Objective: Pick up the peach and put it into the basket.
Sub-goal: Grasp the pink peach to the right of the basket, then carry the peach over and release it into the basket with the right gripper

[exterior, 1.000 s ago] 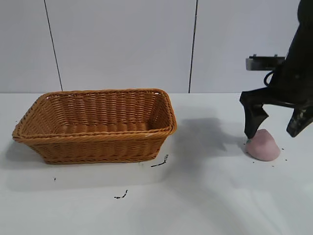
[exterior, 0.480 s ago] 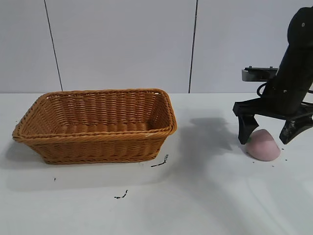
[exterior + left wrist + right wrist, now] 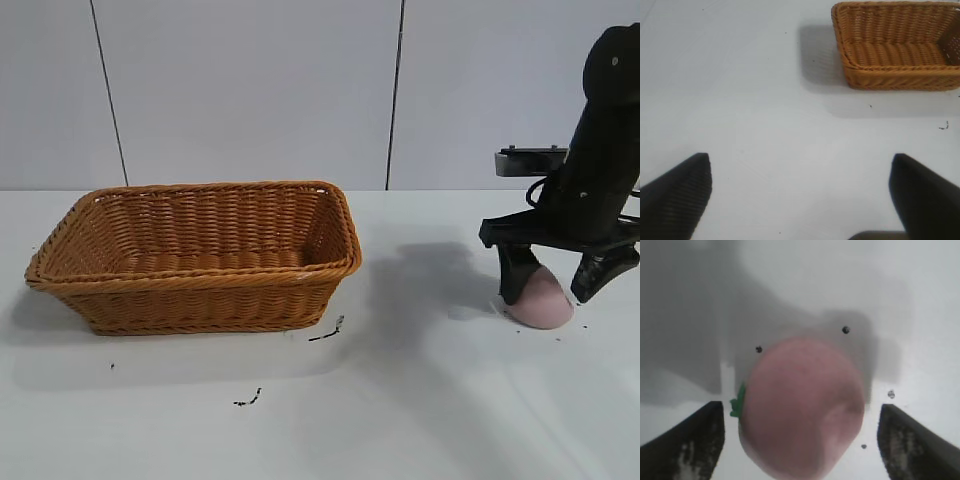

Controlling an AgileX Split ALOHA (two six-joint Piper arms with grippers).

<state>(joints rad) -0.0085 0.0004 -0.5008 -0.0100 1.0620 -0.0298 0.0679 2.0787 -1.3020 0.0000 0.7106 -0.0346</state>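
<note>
The pale pink peach [image 3: 541, 301] lies on the white table at the right, well apart from the basket. My right gripper [image 3: 547, 296] is down over it, one black finger on each side. In the right wrist view the peach [image 3: 802, 405] with its green stem spot fills most of the space between the fingers of the gripper [image 3: 800, 412], and a thin strip of table shows on both sides, so the gripper is open and not touching. The orange-brown wicker basket [image 3: 200, 300] stands at the left with nothing in it. My left gripper [image 3: 800, 160] hovers open over bare table, far from the basket [image 3: 895, 67].
Small black marks [image 3: 326, 333] dot the table in front of the basket, with another scuff [image 3: 248, 400] nearer the front. A stretch of bare white table [image 3: 430, 280] separates the peach from the basket's right wall. A panelled wall stands behind.
My right gripper has come down around the peach and its fingers have drawn in closer to it. The peach and basket have not moved.
</note>
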